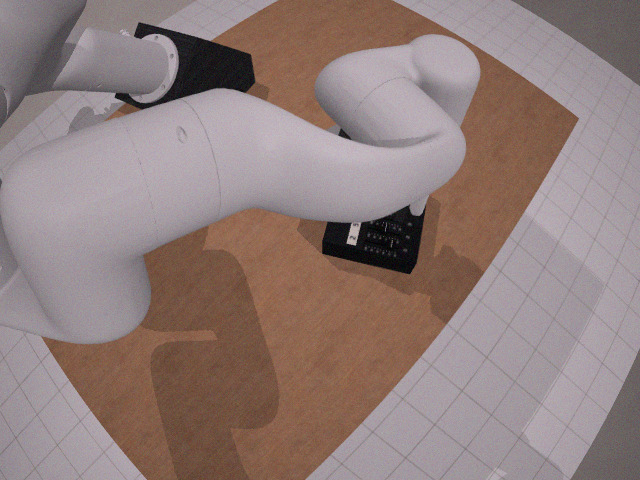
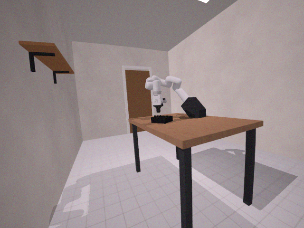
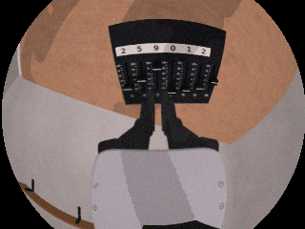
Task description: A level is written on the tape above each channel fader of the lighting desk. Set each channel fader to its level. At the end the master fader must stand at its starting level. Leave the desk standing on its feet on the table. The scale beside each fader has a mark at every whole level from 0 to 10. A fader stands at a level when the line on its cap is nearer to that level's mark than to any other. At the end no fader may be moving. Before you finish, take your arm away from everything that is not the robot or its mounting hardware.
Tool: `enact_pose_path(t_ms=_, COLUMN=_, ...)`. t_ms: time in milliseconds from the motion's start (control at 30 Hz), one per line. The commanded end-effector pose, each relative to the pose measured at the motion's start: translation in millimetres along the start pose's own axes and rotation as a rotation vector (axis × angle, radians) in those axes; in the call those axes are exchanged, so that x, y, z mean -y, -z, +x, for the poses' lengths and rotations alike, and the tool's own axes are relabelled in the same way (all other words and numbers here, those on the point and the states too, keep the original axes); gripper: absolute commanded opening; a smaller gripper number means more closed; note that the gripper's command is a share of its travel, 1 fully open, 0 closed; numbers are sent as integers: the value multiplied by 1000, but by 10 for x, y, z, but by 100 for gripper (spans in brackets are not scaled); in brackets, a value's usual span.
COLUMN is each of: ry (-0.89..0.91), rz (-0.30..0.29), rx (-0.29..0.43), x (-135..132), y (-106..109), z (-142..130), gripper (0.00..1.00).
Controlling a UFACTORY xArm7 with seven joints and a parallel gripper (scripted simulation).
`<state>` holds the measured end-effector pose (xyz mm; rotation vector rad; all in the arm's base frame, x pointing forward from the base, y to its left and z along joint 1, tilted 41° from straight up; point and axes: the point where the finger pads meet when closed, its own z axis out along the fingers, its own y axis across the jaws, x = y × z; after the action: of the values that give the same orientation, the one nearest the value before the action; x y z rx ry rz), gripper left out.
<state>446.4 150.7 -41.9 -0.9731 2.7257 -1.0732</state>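
Soft overhead light; arm shadows darken table [image 1: 320, 330]; grainy, edges bowed.

Bare room: door [image 2: 137, 98]; wall shelf [image 2: 46, 55]; tiled floor [image 2: 118, 196]; wooden table [image 2: 196, 129].
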Motion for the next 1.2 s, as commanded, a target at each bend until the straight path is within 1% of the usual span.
enact_pose_path(t_ms=0, ry=0, rz=-1, rx=5, x=-5, y=25, z=-15, gripper=100)
enact_pose_path(t_ms=200, ry=0, rz=-1, rx=5, x=-5, y=118, z=-14, gripper=100)
enact_pose_path(t_ms=433, ry=0, rz=-1, rx=5, x=-5, y=415, z=-13, gripper=100)
enact_pose_path(t_ms=500, ry=0, rz=-1, rx=5, x=-5, y=415, z=-13, gripper=100)
enact_pose_path(t_ms=667, ry=0, rz=-1, rx=5, x=-5, y=647, z=-12, gripper=100)
enact_pose_path(t_ms=800, ry=0, rz=-1, rx=5, x=-5, y=771, z=-11, gripper=100)
enact_pose_path(t_ms=933, ry=0, rz=-1, rx=5, x=-5, y=816, z=-11, gripper=100)
enact_pose_path(t_ms=1167, ry=0, rz=-1, rx=5, x=-5, y=818, z=-11, gripper=100)
